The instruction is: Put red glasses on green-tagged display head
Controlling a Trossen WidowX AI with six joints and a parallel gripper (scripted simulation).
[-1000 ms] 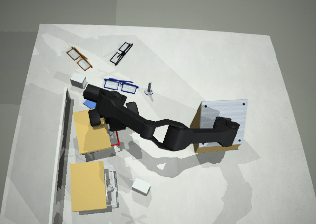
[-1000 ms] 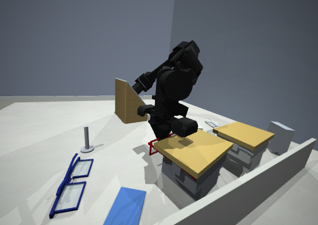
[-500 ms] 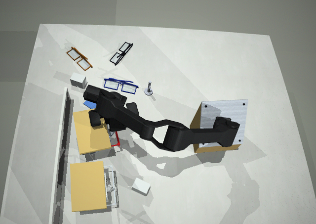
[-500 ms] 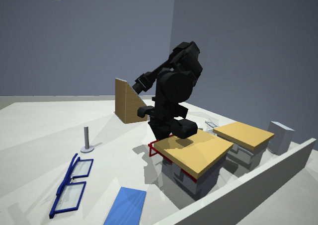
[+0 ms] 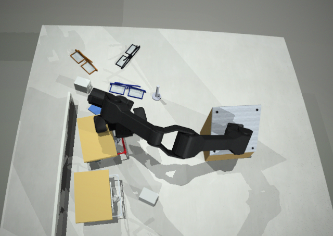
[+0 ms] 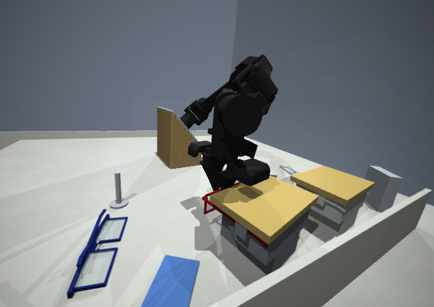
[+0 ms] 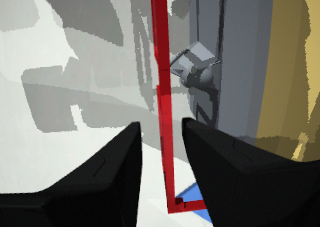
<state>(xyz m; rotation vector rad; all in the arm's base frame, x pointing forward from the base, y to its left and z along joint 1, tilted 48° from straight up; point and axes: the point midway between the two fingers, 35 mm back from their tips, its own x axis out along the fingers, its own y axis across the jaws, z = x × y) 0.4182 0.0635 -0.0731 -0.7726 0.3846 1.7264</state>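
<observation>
Pale tabletop [image 5: 215, 66] [image 6: 70, 156] [image 7: 30, 172] is spreading beneath grey-blue walls. From left to right in the exterior view, blue rectangular-framed glasses [image 5: 128, 87] [image 6: 86, 247] are lying near a grey metal post [image 5: 157, 91] [image 6: 118, 188]; red wire-thin glasses [image 5: 124, 147] [image 6: 205, 205] [image 7: 165, 112] are jutting from the nearer grey display head [image 5: 97, 144] [image 6: 266, 205] [image 7: 290, 62] with its flat yellow top. Black gripper fingers are standing parted, gripping nothing, around the red frame. Farther right, another yellow-topped head [image 5: 92, 196] [image 6: 333, 183] is standing apart.
</observation>
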